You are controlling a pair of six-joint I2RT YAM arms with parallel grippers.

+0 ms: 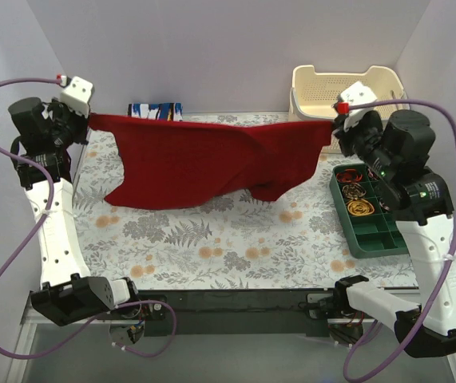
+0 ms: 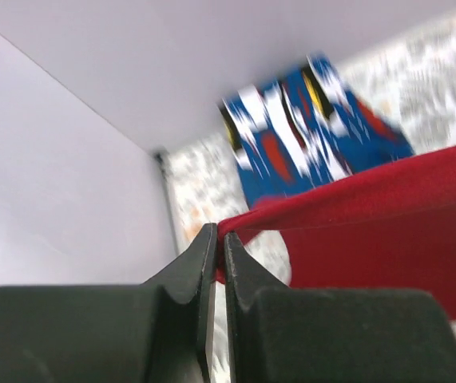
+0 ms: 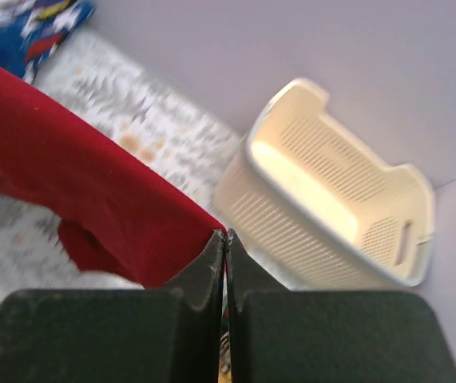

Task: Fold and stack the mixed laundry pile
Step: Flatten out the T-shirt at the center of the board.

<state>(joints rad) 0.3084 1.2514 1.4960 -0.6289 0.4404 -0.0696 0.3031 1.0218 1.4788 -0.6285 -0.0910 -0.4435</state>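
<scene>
The plain deep red garment (image 1: 204, 159) hangs stretched between my two grippers above the floral table. My left gripper (image 1: 90, 120) is shut on its left corner; in the left wrist view the gripper (image 2: 218, 231) pinches the red garment (image 2: 371, 231). My right gripper (image 1: 335, 124) is shut on its right corner; in the right wrist view the gripper (image 3: 225, 234) pinches the red garment (image 3: 76, 199). The blue printed garment (image 1: 156, 110) lies folded at the back of the table behind the red one, and shows in the left wrist view (image 2: 307, 128) and the right wrist view (image 3: 28, 28).
A cream perforated basket (image 1: 343, 92) stands at the back right, close behind my right gripper; it also shows in the right wrist view (image 3: 331, 199). A green tray (image 1: 367, 211) of coiled items sits on the right. White walls enclose the table.
</scene>
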